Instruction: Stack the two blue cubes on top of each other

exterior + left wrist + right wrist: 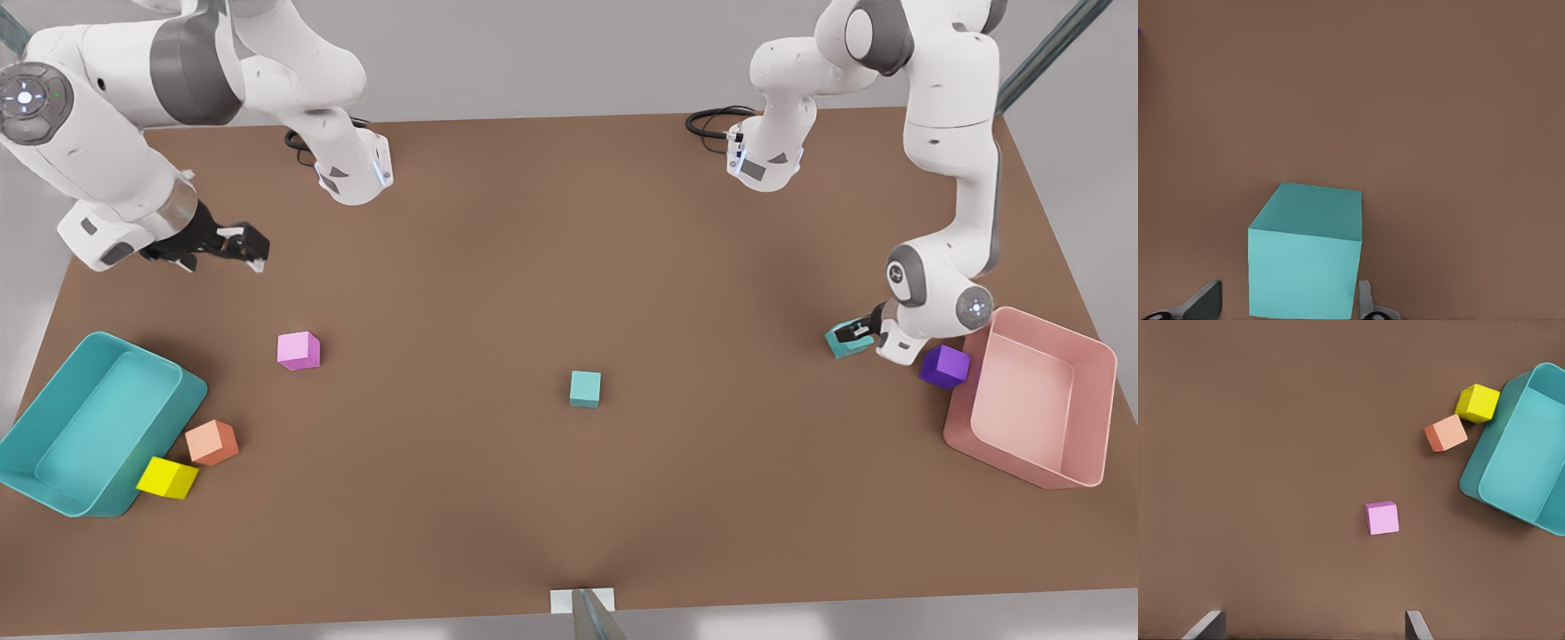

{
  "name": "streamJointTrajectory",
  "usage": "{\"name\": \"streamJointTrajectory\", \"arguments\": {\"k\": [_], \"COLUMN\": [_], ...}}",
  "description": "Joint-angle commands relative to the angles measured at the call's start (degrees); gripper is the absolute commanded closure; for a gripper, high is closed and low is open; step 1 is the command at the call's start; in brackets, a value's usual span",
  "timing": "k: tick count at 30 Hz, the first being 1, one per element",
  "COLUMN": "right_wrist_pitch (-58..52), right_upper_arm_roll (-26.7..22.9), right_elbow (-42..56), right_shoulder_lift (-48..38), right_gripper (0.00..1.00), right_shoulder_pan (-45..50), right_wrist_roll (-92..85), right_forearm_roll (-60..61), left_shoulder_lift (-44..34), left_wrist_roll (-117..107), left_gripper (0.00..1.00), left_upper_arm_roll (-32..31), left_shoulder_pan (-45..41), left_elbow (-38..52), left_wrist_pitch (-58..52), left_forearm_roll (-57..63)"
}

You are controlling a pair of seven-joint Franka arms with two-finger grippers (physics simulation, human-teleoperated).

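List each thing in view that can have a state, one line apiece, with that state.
left gripper: low at the table, fingers either side of a blue cube, a gap showing on one side
blue cube at the gripper: on the table, not lifted
second blue cube: alone mid-table, nothing on it
right gripper: open, waiting above the table
teal bin: upright, empty
pink bin: upright, empty

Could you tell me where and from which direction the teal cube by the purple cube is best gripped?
Grip the teal cube across two opposite flat side faces, coming from above. It sits flat on the table with both flanks free, and the left gripper already has a finger on either flank, a gap visible at one. The purple cube lies apart, behind the wrist. The right gripper waits open.
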Motion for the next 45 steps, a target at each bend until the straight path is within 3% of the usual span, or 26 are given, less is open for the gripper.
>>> {"name": "streamJointTrajectory", "arguments": {"k": [1, 6, 10, 11, 13, 22, 24, 26, 29, 32, 38, 45], "right_wrist_pitch": [-0.8, -1.5, -1.7, -1.7, -1.7, -1.7, -1.7, -1.6, -1.3, -1.4, -1.1, -0.5], "right_upper_arm_roll": [-0.1, -2.2, -2.2, -2.2, -2.2, -2.1, -2.1, -2.1, -1.8, -1.8, -1.7, -1.7], "right_elbow": [0.0, 1.1, 1.4, 1.4, 2.1, 2.1, 2.2, 2.5, 3.1, 3.3, 3.4, 4.5], "right_shoulder_lift": [0.3, 10.0, 8.9, 8.6, 8.5, 8.4, 8.8, 10.0, 10.1, 10.2, 10.3, 10.8], "right_gripper": [0.0, 0.0, 0.0, 0.0, 0.0, 0.0, 0.0, 0.0, 0.0, 0.0, 0.0, 0.0], "right_shoulder_pan": [-12.4, -12.4, -12.3, -12.2, -12.1, -12.1, -12.0, -12.4, -12.2, -12.2, -12.1, -12.1], "right_wrist_roll": [-17.1, -17.2, -17.1, -17.1, -17.3, -17.2, -17.3, -17.3, -17.1, -17.1, -17.1, -17.1], "right_forearm_roll": [0.1, -0.4, -0.3, -0.3, -0.2, -0.4, -0.6, -0.4, -0.5, -0.5, -0.3, -0.7], "left_shoulder_lift": [0.7, 3.1, 4.1, 4.1, 4.2, 0.3, -0.7, 0.5, 9.9, 18.7, 28.8, 32.2], "left_wrist_roll": [5.3, 5.3, 5.3, 5.3, 5.3, 4.8, -0.4, -13.9, -38.1, -52.7, -53.6, -53.2], "left_gripper": [0.0, 0.0, 0.0, 0.26, 0.55, 0.55, 0.55, 0.55, 0.55, 0.55, 0.55, 0.54], "left_upper_arm_roll": [0.0, -0.2, -0.3, -0.6, -0.6, -2.8, -2.9, -8.6, -10.4, -12.2, -14.8, -14.8], "left_shoulder_pan": [0.0, 0.0, 0.0, 0.0, -0.1, -2.1, -6.5, -10.0, -25.3, -34.4, -35.5, -35.9], "left_elbow": [0.0, 0.1, 0.1, 0.0, 0.1, 1.0, 8.0, 14.8, 39.6, 50.3, 63.2, 65.1], "left_wrist_pitch": [2.4, 5.5, 5.8, 5.7, 5.5, 3.5, -7.1, -14.1, -30.6, -30.8, -28.0, -21.5], "left_forearm_roll": [0.0, -2.4, -2.5, -2.5, -2.5, -2.4, -2.3, -2.3, -1.9, -2.1, -2.3, -2.3]}}
